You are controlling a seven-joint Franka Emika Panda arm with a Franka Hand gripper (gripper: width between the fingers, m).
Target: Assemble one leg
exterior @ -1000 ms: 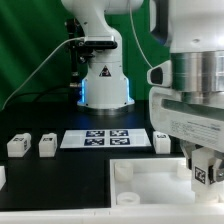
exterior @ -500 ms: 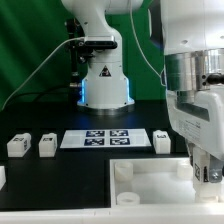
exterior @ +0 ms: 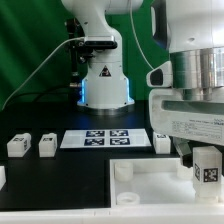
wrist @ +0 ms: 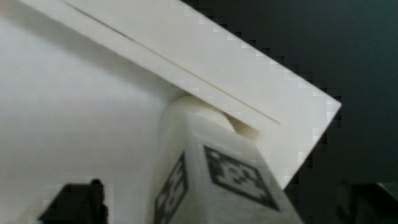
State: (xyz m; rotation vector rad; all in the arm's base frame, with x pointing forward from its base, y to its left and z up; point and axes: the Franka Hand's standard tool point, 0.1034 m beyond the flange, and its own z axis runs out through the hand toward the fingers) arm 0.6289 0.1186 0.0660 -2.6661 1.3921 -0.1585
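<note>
A leg, a stubby white post with a square tag, stands upright at the corner of the large white panel at the exterior view's right. My gripper hangs right over it. In the wrist view the leg runs between my two dark fingers, with a gap showing on each side. Its far end meets the corner of the panel. The jaws stand open around the leg. Three more legs lie on the black table.
The marker board lies behind the panel, in front of the robot base. A further white part shows at the exterior view's left edge. A green backdrop stands behind.
My hand swung to the exterior view's right and came back, ending at about the same height. The leg stays at the panel's corner and shows more of its tag now.
</note>
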